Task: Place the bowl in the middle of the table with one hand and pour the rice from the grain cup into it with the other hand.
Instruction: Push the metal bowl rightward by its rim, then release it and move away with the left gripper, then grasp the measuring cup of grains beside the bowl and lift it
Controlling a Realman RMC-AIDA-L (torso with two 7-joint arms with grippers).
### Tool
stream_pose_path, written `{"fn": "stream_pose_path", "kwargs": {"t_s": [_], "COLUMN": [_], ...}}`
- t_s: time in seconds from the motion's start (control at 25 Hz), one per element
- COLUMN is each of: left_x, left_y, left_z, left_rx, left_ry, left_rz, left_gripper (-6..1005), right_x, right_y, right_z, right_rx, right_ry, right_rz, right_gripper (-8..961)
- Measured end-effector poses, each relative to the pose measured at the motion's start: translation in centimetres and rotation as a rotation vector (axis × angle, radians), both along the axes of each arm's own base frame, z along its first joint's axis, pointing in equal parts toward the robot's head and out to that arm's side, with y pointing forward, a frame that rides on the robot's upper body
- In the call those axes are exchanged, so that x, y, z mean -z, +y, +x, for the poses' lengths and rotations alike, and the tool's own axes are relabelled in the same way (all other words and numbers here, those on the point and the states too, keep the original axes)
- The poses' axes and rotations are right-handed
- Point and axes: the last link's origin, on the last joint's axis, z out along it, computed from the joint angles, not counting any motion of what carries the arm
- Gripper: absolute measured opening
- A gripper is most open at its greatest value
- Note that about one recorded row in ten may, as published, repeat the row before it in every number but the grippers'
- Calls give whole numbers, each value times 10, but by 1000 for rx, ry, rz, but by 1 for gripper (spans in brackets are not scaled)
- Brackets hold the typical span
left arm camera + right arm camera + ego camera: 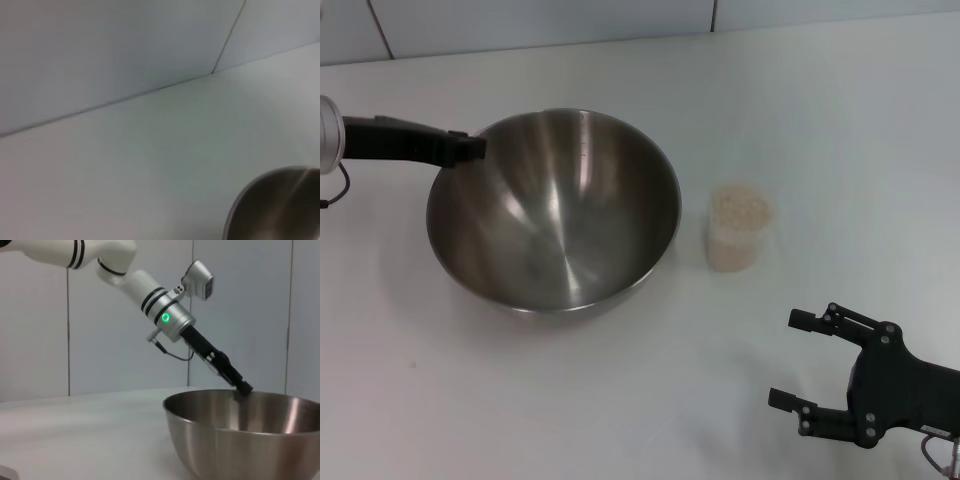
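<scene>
Bowl: big shiny metal bowl (555, 210) sat on the white table (840, 120), a bit toward the robot's left of the middle. It stood upright and had nothing in it. The right wrist view showed its side and rim (245, 432), and the left wrist view caught only a bit of its rim (275, 207).

Grain cup: small clear cup (739, 230) stood upright on the table, just beside the bowl on the robot's right side, not touching it.

Rice: pale grains (740, 208) filled the cup up to the top.

Left claw: black left gripper (470, 146) was at the bowl's rim on the far left side. Its tip met the edge of the bowl. In the right wrist view the same claw (243, 386) slanted down from the silver arm onto the rim. It looked pinched on the rim, but I cannot tell for sure.

Right claw: black right gripper (802, 362) was low at the near right side of the table, well apart from the cup and the bowl. Its two fingers (815, 320) were spread wide with nothing between them.

Table: smooth and white, with a pale wall (540, 20) behind it.
</scene>
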Motion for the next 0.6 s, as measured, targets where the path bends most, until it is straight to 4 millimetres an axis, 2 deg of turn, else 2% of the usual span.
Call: {"fn": "stream_pose_path", "kwargs": {"t_s": [0.08, 0.24, 0.28, 0.32, 0.44, 0.48, 0.6], "left_x": [-3, -25, -30, -39, -48, -51, -53], "left_y": [-1, -14, -22, -38, -69, -83, -109], "left_z": [2, 16, 17, 20, 18, 15, 1], "left_rx": [18, 160, 203, 302, 457, 516, 588], "left_ry": [7, 23, 19, 8, 3, 2, -14], "left_rz": [5, 23, 27, 33, 36, 38, 21], "left_gripper": [145, 300, 339, 378, 503, 545, 663], "right_x": [0, -1, -3, -4, -8, -10, -10], "right_y": [0, 2, 3, 4, 9, 12, 20], "right_z": [0, 1, 2, 3, 13, 18, 28], "right_rx": [1, 21, 41, 64, 189, 253, 375], "right_ry": [-1, 9, 18, 25, 40, 43, 38], "right_rz": [0, 26, 47, 72, 203, 266, 374], "right_gripper": [721, 718, 717, 716, 714, 713, 711]}}
